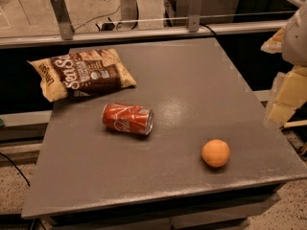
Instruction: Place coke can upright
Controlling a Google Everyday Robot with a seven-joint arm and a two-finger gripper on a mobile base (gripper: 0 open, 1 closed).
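The coke can (127,119) is red with white script lettering. It lies on its side left of the middle of the grey table (192,80), with its silver end facing right. My gripper (289,87) shows as pale, cream-coloured parts at the right edge of the view. It is beyond the table's right side, well away from the can and touching nothing on the table.
A brown and cream chip bag (81,73) lies at the table's back left corner, just behind the can. An orange ball (216,153) rests near the front right. A metal rail with posts (61,14) runs behind the table.
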